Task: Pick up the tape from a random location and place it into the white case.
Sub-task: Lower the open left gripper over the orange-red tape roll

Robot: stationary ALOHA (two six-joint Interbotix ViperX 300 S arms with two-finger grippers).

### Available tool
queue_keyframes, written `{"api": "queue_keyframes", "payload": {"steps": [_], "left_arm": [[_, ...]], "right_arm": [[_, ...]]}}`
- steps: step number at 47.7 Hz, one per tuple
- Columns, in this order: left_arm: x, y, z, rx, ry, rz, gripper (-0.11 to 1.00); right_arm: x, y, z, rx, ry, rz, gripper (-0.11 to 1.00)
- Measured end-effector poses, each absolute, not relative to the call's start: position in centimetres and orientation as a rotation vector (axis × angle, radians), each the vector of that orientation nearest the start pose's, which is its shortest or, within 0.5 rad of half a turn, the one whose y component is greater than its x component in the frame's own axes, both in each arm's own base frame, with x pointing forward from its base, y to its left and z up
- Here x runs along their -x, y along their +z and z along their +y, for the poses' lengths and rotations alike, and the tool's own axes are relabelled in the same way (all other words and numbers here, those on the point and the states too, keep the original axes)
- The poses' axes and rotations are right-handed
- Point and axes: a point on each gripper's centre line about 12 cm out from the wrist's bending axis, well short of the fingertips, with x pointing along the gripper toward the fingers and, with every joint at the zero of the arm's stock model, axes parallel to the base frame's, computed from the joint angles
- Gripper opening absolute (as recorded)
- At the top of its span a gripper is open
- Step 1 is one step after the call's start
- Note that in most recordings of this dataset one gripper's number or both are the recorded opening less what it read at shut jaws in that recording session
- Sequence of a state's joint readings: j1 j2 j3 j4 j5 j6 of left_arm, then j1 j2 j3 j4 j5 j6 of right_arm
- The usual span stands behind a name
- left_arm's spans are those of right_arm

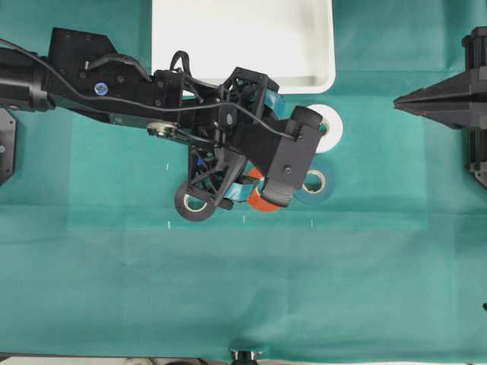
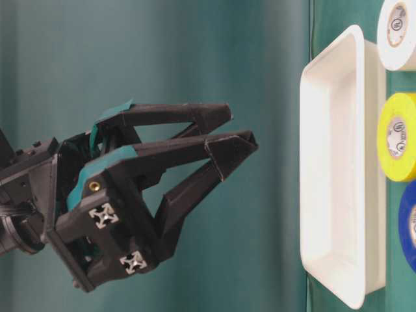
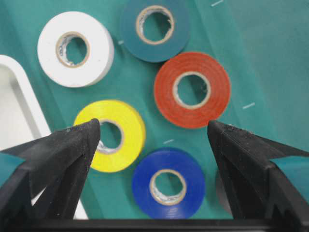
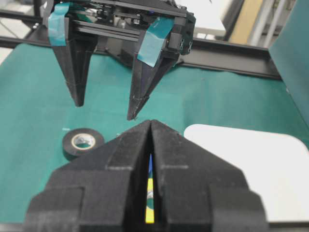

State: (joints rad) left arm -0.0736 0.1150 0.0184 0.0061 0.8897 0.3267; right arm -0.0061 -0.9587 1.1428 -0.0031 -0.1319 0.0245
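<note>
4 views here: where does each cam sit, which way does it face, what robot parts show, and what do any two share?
Overhead: above the table, looking straight down; left arm over the rolls, right gripper shut at the right edge.
Table-level: low, image turned sideways; open left gripper in profile, white case behind.
Left wrist: looks down between its open fingers at the tape and the yellow, blue, teal and white rolls.
Right wrist: looks level past its shut fingers at the left gripper and a black roll.
Shared: the white case shows in every view.
</note>
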Motion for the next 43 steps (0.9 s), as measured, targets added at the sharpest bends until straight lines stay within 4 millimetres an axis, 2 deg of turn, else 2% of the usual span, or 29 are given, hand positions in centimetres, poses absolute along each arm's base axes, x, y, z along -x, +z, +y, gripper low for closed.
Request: {"api": "queue_keyframes", "payload": {"steps": [19, 30, 43], "left_arm": [[-45.3, 27.8, -3.4, -0.342, -0.231, 0.990, 0.99], [-45.7, 27.0, -3.7, -0.345, -0.238, 0.992, 0.99], [-46.9, 23.9, -3.8, -0.344, -0.244, 1.034, 0.99]], "right_arm": [[-20.2, 28.8, -0.1, -0.020, -0.006, 0.049, 0.00], [-20.2, 28.8, -0.1, -0.020, -0.006, 0.049, 0.00], [-20.2, 28.8, -0.1, -0.022, -0.006, 0.049, 0.00]]}}
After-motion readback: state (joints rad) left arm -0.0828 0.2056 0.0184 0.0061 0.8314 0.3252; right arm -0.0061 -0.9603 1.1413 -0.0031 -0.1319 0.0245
